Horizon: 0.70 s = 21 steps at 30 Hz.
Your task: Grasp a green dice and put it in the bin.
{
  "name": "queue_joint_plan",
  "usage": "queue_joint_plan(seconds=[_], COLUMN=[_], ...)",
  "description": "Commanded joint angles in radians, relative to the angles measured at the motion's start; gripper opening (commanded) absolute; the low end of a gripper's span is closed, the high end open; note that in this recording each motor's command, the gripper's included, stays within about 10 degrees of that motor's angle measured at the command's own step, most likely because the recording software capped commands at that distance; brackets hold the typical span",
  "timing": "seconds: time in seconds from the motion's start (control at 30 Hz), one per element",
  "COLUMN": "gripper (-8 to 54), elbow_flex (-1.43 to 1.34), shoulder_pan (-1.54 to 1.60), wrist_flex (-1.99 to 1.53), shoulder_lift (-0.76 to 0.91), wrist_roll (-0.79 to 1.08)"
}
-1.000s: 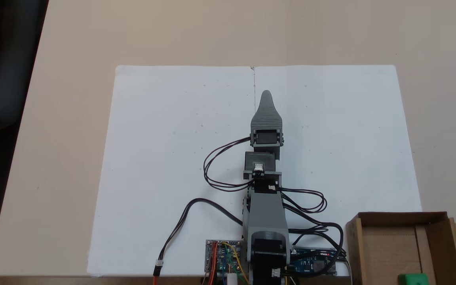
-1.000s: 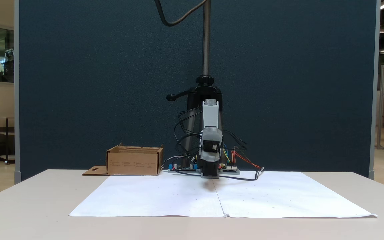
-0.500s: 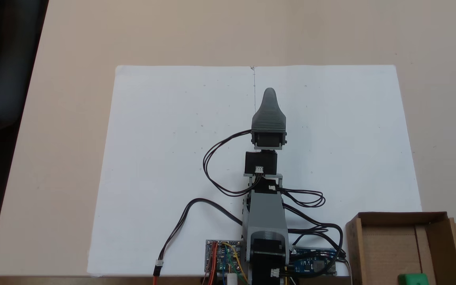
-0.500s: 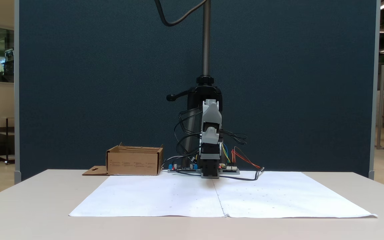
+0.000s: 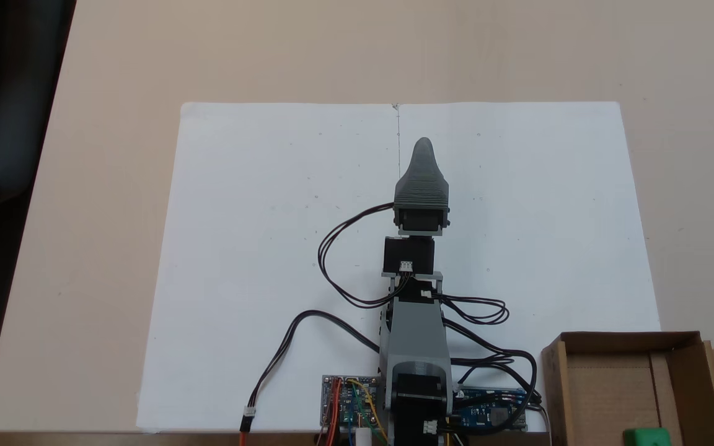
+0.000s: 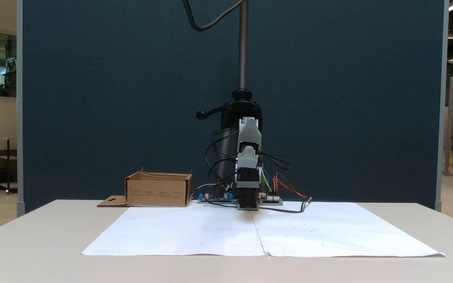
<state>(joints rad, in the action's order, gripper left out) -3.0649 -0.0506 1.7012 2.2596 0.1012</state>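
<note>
Dice (image 5: 646, 437) sits inside bin (image 5: 611, 337), well apart from claw (image 5: 423, 145); jaws seemingly stacked, state untellable.

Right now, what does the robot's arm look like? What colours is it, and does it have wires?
The arm is made of light grey plastic links with black boxy motors between them. Its pincer is dark grey, ribbed and tapers to a rounded point. Thin black cables loop along its sides, and coloured wires sit at the base.
</note>
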Motion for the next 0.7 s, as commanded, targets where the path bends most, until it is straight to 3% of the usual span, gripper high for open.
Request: queue_joint_plan(seconds=[0.0,0.67], gripper=[45.6,45.6], elbow_flex=[-0.069,-0.069], shoulder_pan=[0.000,0.014], wrist_flex=[0.054,-0.012], shoulder_lift=[0.106,0.106], wrist_roll=[0.084,0.084])
